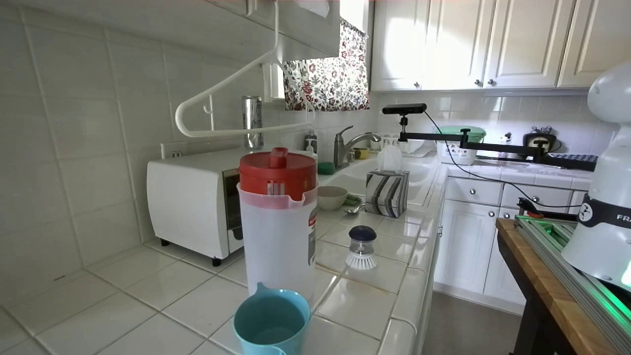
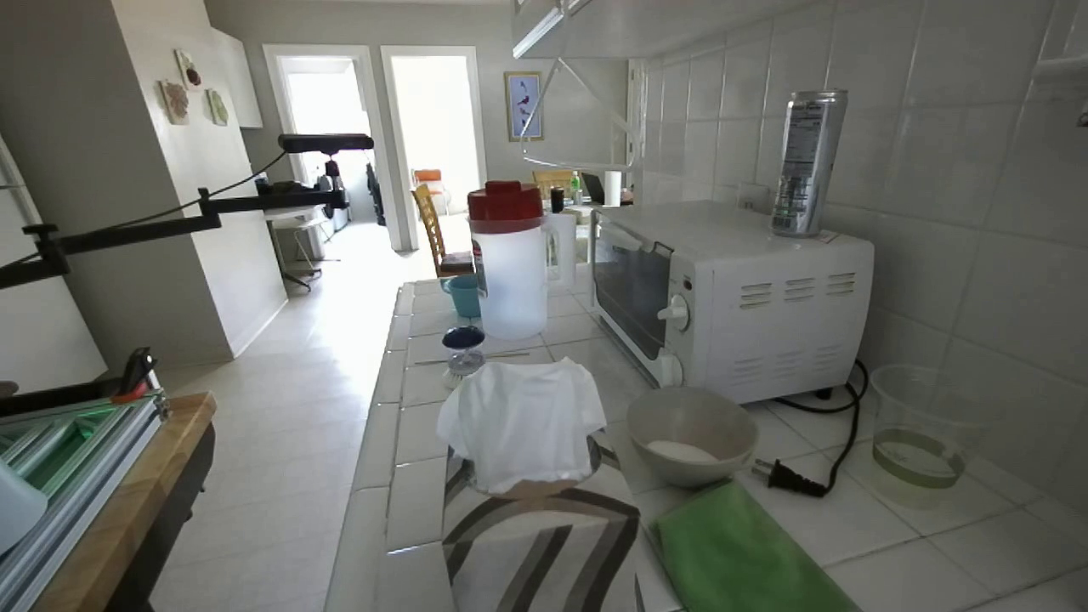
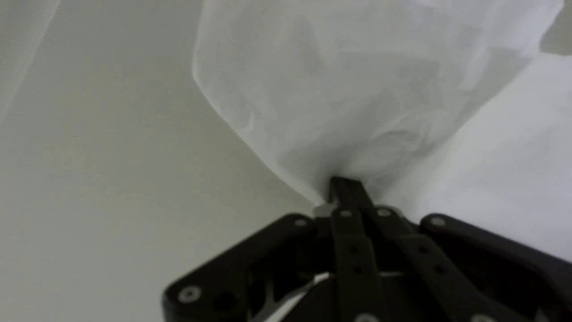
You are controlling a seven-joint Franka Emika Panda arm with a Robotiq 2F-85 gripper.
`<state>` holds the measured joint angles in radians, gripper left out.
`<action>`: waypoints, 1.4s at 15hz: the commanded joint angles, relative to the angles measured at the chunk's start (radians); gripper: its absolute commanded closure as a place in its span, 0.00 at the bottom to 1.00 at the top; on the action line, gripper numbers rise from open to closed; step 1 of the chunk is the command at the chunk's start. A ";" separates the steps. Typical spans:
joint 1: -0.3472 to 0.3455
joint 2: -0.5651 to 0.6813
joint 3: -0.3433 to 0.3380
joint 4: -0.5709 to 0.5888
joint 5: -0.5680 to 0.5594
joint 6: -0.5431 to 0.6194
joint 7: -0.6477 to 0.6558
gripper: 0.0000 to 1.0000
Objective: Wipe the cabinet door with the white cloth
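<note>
In the wrist view the white cloth (image 3: 357, 89) spreads in loose folds from the fingertips across a flat grey-beige surface, which looks like the cabinet door (image 3: 111, 179). My gripper (image 3: 348, 188) has its fingers together and is shut on the cloth, whose folds meet at the tips. Whether the cloth presses on the door or hangs just off it, I cannot tell. High in an exterior view, a white patch that looks like the cloth (image 1: 315, 7) lies against the upper cabinet (image 1: 308, 34). Neither exterior view shows the gripper.
A white hanger (image 1: 236, 132) hangs below the cabinet, above the toaster oven (image 1: 190, 202) and a can (image 1: 252, 121). Along the counter stand a red-lidded pitcher (image 1: 278, 236), a blue cup (image 1: 272, 320), a brush (image 1: 362, 246) and a tissue box (image 1: 387, 192). A camera boom (image 1: 438, 138) reaches over the sink.
</note>
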<state>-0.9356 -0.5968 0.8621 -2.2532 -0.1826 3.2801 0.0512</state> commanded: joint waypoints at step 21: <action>0.015 0.048 -0.140 0.058 0.004 -0.043 -0.021 1.00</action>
<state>-0.9419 -0.5780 0.7335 -2.1730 -0.1837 3.2609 0.0455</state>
